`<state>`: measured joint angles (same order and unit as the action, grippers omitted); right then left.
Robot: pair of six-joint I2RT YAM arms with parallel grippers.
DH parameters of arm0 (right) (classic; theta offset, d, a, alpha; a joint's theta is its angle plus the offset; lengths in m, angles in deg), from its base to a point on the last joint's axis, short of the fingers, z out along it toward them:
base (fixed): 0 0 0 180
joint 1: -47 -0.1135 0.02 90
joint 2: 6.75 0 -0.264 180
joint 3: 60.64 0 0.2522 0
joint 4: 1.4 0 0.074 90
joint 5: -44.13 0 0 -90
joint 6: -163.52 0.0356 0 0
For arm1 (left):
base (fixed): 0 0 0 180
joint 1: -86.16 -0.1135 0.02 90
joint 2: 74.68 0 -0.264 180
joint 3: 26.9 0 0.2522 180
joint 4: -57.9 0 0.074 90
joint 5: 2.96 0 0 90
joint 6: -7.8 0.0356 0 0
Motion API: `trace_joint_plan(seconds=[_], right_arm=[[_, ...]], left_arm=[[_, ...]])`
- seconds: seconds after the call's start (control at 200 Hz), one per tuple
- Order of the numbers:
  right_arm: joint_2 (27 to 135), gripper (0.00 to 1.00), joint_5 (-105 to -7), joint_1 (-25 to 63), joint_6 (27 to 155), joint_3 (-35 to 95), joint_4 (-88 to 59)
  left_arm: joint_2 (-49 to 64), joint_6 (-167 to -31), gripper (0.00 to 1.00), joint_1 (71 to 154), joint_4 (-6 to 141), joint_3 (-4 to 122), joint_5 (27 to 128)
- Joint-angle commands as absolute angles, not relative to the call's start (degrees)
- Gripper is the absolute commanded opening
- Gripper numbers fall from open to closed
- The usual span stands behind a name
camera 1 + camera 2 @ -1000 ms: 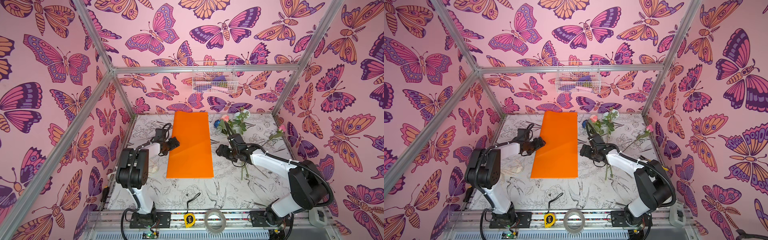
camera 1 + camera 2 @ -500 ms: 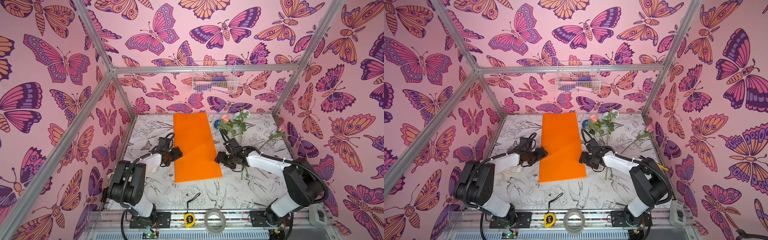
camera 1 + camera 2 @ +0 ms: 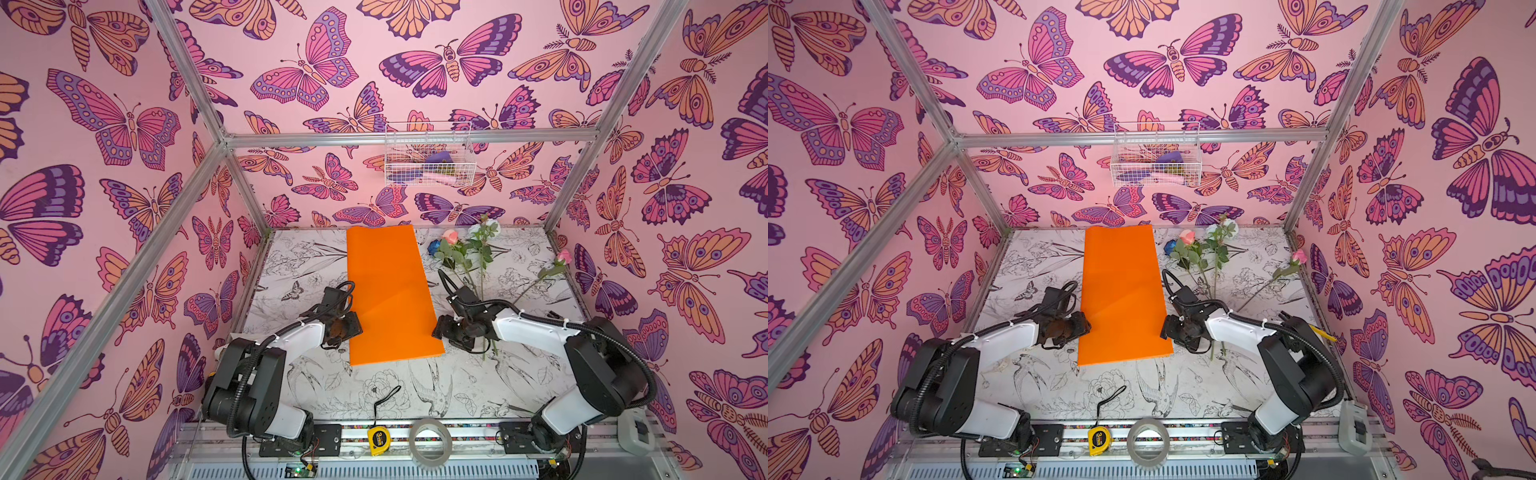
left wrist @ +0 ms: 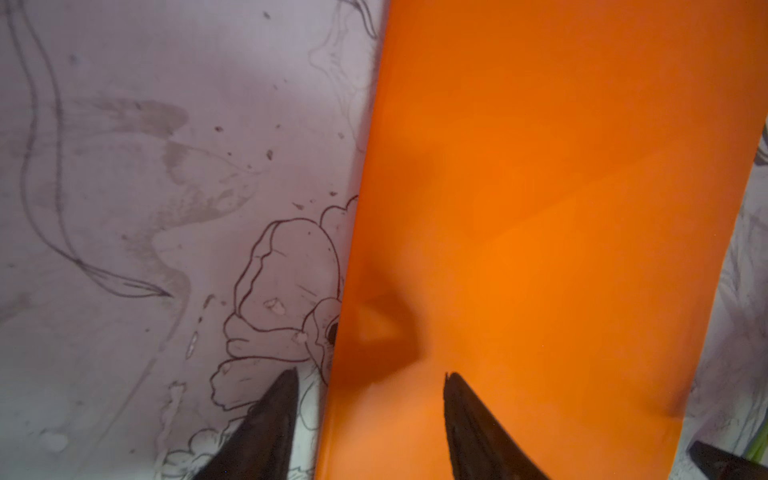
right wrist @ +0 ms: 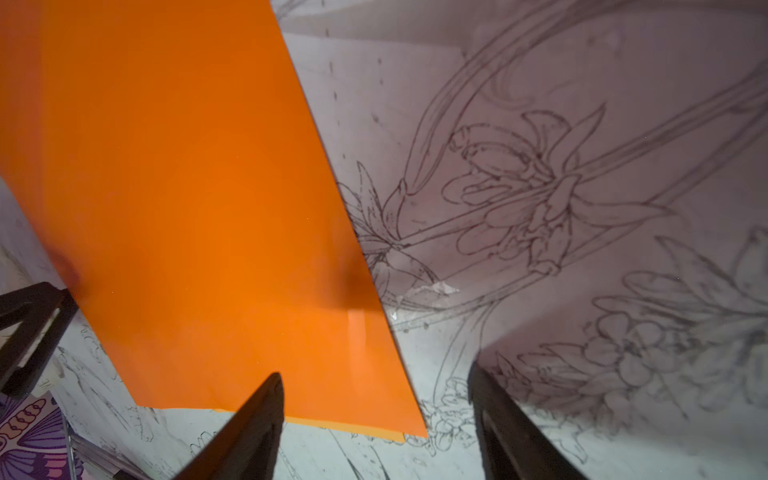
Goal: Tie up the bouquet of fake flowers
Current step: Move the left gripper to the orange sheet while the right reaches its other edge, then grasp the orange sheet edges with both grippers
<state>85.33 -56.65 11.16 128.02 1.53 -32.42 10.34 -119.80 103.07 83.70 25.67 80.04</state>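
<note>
On the flower-printed table (image 3: 291, 266), the orange wrapping paper (image 3: 386, 291) is being shown lying flat in both top views, running lengthwise from the back wall toward the arms. Just beside its right long edge, apart from the sheet, the fake flowers (image 3: 459, 254) are being shown lying loose on the table. A blue rose (image 3: 434, 247), a peach rose (image 3: 450, 237) and a white rose (image 3: 490, 227) are being seen close together near the back, their green stems running toward the right arm. A single pink rose (image 3: 563, 256) is being seen farther right, near the side wall.

The sheet's left long edge, near its front corner, is being straddled by the left gripper (image 4: 372, 374). Its jaws are being held apart, one finger over the bare table and the other over the orange surface, and nothing is being gripped between them. The opposite edge is being straddled likewise by the right gripper (image 5: 374, 372). Its jaws are being held wide too, one finger over the paper and one over the table, with nothing being clamped. Whether any fingertip is touching the sheet cannot be told.

Along the front rail, a yellow tape measure (image 3: 378, 436) and a roll of clear tape (image 3: 430, 440) are being seen side by side, well apart from the paper. A white wire basket (image 3: 428, 160) is being carried on the back wall.
</note>
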Motion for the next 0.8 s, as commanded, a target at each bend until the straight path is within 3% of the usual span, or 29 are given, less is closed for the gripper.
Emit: trace_joint_plan(seconds=[0.0, 0.275, 0.796], right_arm=[[88.4, 0.71, -59.2, 10.0, 130.8, 1.0, -30.8], [89.5, 0.67, -64.5, 9.6, 134.5, -1.0, -19.0], [83.8, 0.6, -58.9, 9.5, 131.0, 2.1, -26.8]], left_arm=[[13.5, -119.8, 0.47, 104.1, 87.3, 24.4, 80.3], [14.2, -119.5, 0.32, 104.7, 87.2, 24.4, 81.1], [12.9, -119.9, 0.3, 104.9, 87.2, 23.1, 82.6]])
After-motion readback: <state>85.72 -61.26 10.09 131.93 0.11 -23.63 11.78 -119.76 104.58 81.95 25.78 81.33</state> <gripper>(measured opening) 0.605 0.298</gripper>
